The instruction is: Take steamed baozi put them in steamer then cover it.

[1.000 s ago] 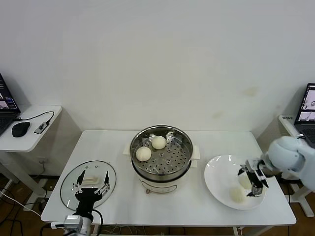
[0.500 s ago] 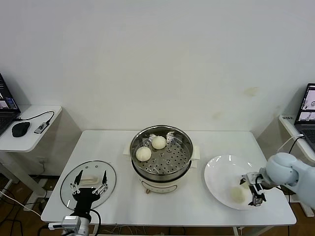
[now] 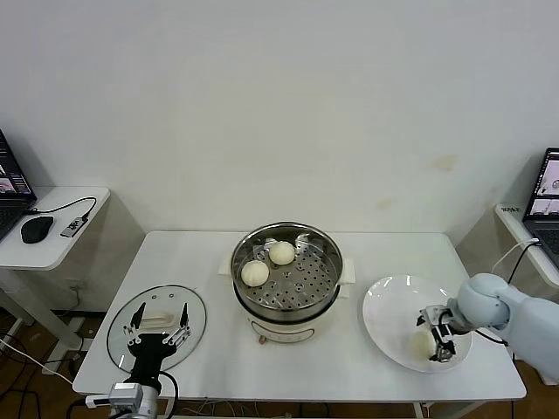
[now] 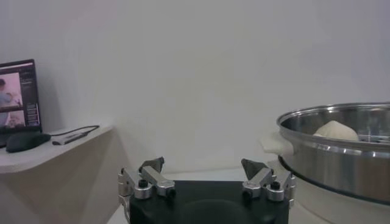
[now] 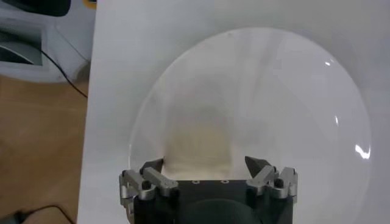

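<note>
- White tabletop (image 3: 210, 262) stood against a bare pale wall, side desks at either end.
- The steamer (image 3: 286, 271) sat mid-table, uncovered, with two steamed baozi (image 3: 267, 263) on its perforated tray; loading looked half done.
- My right pincer (image 3: 437, 336) was low over the white plate (image 3: 384, 314), fingers spread either side of a remaining bun (image 5: 198, 143), not yet pinching it; I judged this the grasp approach.
- My left pincer (image 3: 157, 336) hung spread above the glass lid (image 3: 122, 336) near the front left edge, probably parked there for covering.
- A fourth bun remained on the plate too.
</note>
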